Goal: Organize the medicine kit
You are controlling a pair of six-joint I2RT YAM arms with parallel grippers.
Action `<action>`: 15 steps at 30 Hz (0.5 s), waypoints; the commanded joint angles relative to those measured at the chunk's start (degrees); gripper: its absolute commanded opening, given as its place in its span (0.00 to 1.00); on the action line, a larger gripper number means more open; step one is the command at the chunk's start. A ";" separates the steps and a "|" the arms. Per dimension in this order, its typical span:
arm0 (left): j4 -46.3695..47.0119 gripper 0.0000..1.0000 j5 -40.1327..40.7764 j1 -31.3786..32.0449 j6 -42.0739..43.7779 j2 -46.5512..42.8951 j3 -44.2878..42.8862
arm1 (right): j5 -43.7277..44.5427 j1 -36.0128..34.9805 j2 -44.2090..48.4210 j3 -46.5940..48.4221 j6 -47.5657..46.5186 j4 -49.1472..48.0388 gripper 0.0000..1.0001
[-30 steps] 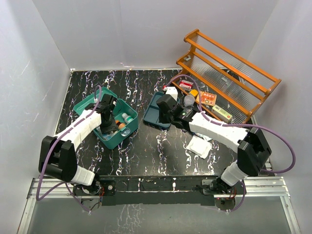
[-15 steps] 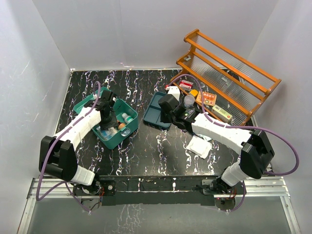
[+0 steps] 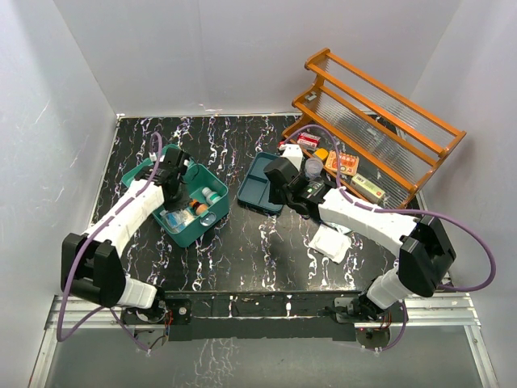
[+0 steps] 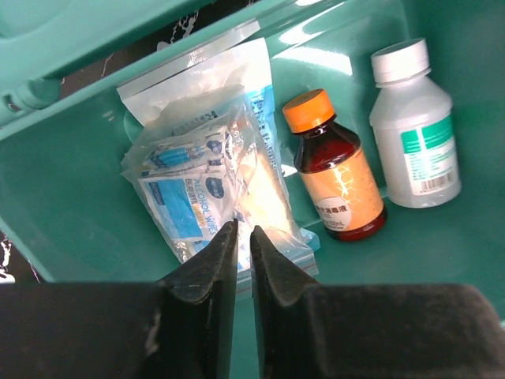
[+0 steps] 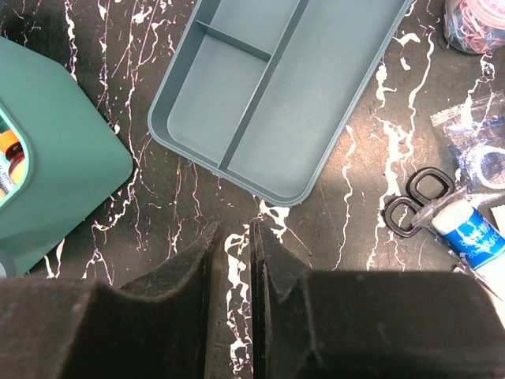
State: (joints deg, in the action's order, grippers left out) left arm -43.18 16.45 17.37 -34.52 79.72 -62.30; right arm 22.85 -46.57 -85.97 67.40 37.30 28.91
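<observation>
The teal-green medicine kit stands open at the left of the table. In the left wrist view its floor holds a clear bag of alcohol wipes, a brown bottle with an orange cap and a white bottle. My left gripper hangs inside the kit, its jaws together and empty just above the bag. My right gripper hovers over bare table, jaws nearly together and empty, just in front of the empty dark blue-teal divided tray. The kit's corner shows at its left.
The divided tray lies mid-table. Scissors, a white-blue tube and a jar of bands lie to its right. An orange tiered rack stands back right with small boxes at its foot. A white packet lies front right.
My left gripper has shifted a little up and back over the kit. My right arm has hardly moved.
</observation>
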 commanded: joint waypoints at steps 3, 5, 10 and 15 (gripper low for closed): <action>2.32 0.10 -0.82 -0.46 -0.35 2.32 3.11 | 1.85 0.59 2.22 -0.42 1.26 -0.97 0.17; 4.01 0.10 -1.68 -0.49 -0.33 2.85 4.01 | 1.91 0.67 2.21 -0.42 1.28 -0.71 0.16; 7.98 0.11 -4.50 -0.55 0.38 3.99 5.46 | 2.51 0.93 2.28 -0.51 1.36 0.02 0.16; 6.07 0.12 -2.73 -0.67 -1.29 3.00 5.07 | 4.33 1.19 3.56 -1.35 2.46 1.85 0.15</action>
State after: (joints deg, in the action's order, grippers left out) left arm -36.60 13.43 17.04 -34.72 84.14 -57.25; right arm 23.70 -45.82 -85.84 66.83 38.06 30.00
